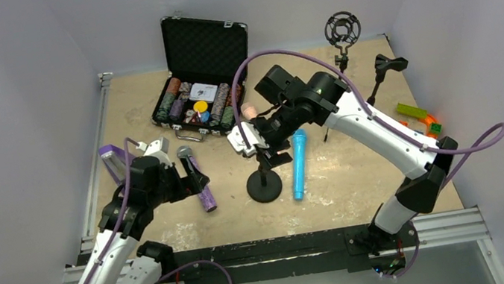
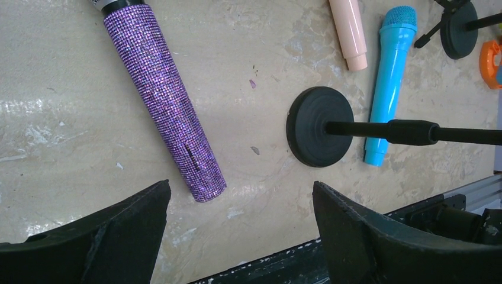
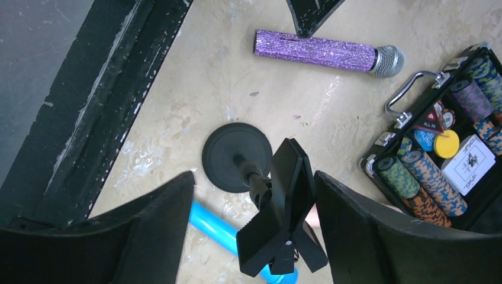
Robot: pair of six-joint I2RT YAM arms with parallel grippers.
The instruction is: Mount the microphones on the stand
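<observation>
The glittery purple microphone (image 1: pixel 198 179) with a grey mesh head lies on the table (image 1: pixel 344 173) at the left. It also shows in the left wrist view (image 2: pixel 160 100) and the right wrist view (image 3: pixel 319 50). My left gripper (image 2: pixel 240 201) is open and empty just short of its tail end, not touching it. The black stand (image 1: pixel 264 185) stands at the centre. My right gripper (image 3: pixel 254 177) is open, with the stand's clip (image 3: pixel 284 219) between its fingers. The blue microphone (image 1: pixel 299 163) lies right of the stand. The pink microphone (image 2: pixel 349 32) lies behind it, partly hidden.
An open black case of poker chips (image 1: pixel 201 97) stands at the back centre. Two more black stands (image 1: pixel 343 32) (image 1: pixel 387 67) stand at the back right. Green and orange toys (image 1: pixel 419 117) lie at the right edge. A black rail (image 1: pixel 280 247) runs along the near edge.
</observation>
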